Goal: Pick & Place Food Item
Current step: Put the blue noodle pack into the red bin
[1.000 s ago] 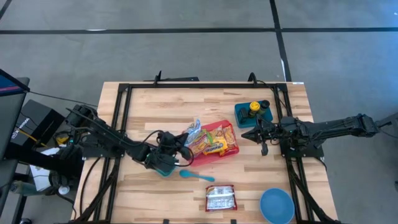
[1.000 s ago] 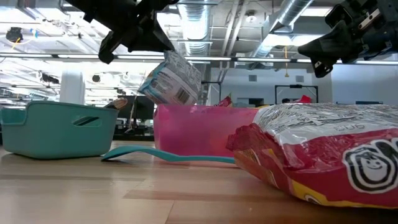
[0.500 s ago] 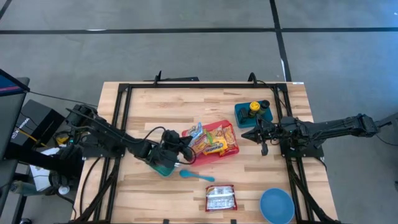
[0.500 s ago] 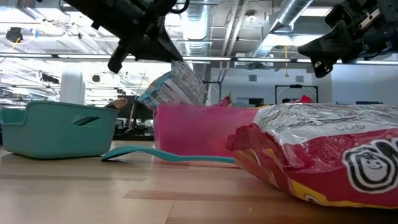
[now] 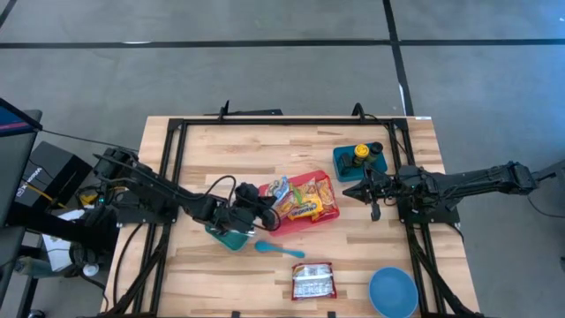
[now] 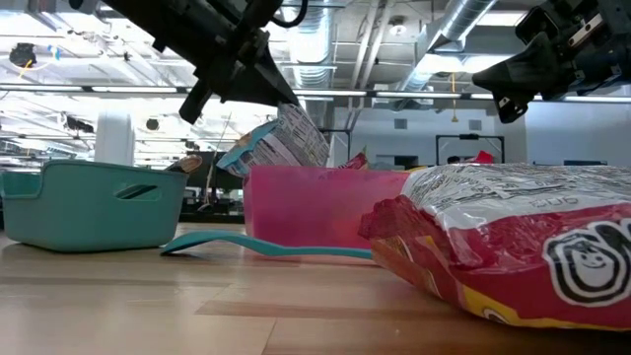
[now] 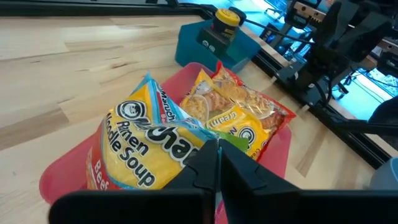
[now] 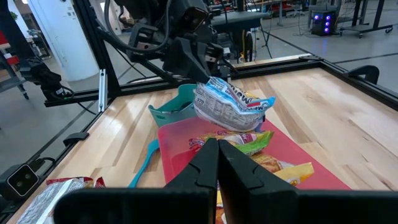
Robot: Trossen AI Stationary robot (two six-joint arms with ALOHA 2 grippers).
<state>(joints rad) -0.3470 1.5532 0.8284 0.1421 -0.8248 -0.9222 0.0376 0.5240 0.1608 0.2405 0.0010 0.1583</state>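
Now left hand (image 5: 261, 196) pinching ramen packet (image 5: 277, 189)

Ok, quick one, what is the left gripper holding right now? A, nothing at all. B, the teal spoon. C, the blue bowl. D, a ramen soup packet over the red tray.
D: the left gripper is shut on the ramen packet, holding it just above the far-left end of the red tray, while the teal spoon and blue bowl lie untouched on the table.

Teal spoon (image 5: 279, 251), blue bowl (image 5: 393, 292), red snack bag (image 5: 313, 281) on the wooden table (image 5: 203, 150)
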